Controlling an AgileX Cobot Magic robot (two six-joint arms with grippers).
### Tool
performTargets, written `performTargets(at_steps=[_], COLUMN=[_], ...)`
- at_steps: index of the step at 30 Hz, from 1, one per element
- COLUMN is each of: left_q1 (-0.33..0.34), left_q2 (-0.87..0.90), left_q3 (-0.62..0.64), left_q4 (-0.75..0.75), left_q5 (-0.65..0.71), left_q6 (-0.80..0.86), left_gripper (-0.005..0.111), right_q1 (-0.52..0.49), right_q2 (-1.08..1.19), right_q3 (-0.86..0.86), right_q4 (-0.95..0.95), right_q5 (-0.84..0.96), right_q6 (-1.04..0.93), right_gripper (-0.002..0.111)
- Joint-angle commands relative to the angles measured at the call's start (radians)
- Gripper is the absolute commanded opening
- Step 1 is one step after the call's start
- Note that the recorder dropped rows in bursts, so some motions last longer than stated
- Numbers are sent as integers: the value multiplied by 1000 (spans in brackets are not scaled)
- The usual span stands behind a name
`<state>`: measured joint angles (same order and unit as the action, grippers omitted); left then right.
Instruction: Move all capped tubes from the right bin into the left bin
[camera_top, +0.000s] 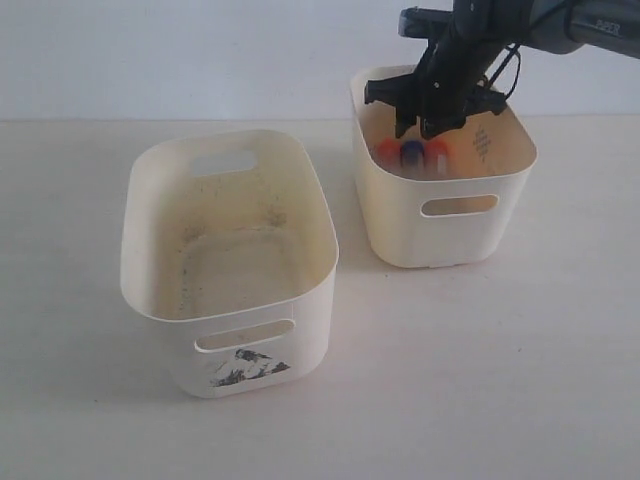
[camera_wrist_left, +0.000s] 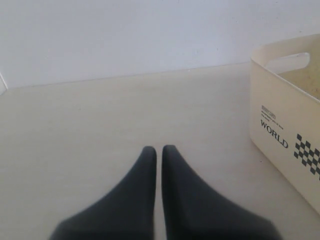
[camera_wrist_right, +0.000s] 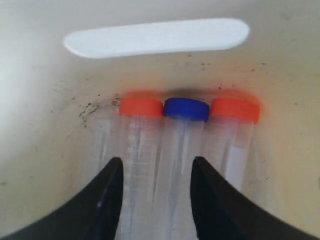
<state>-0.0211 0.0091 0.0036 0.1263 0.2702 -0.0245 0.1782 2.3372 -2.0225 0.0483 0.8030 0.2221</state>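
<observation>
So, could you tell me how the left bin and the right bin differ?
The left bin is larger than the right bin. The left bin carries a black smudged sticker under its front slot; the right bin's front is plain. The left bin holds no tubes, while the right bin holds all three capped tubes. Both are pale plastic with oval handle slots.

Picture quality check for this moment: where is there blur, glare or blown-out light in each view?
Exterior view: soft even light, faint shadows, the capped tubes in the right bin smeared. Left wrist view: the left tool is out of focus, lettering on the left bin sharp. Right wrist view: handle slot blown out white, right tool soft-edged, caps slightly blurred.
</observation>
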Motion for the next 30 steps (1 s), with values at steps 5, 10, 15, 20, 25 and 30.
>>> performTargets(at_steps=[5,10,15,20,25,30], left_q1=[1,1,1,1,1,1], left_q2=[-2,-2,-2,-2,-2,-2], left_q3=[-4,-4,-4,-4,-4,-4], left_q4=[-11,-11,-11,-11,-11,-11], left_q5=[-9,-9,-9,-9,-9,-9], left_q6=[-12,-12,-12,-12,-12,-12], left_gripper=[4,4,4,4,4,4], right_q1=[-7,-7,-7,-7,-7,-7], right_q2=[44,48,48,48,48,48], right_q3=[-3,-3,-3,-3,-3,-3], right_q4=[-25,-79,-97,-104,-104,-104], right_q5=[16,15,14,12,12,21], right_q6=[16,74,89,84,113,121], right_gripper=[42,42,42,45,60,26])
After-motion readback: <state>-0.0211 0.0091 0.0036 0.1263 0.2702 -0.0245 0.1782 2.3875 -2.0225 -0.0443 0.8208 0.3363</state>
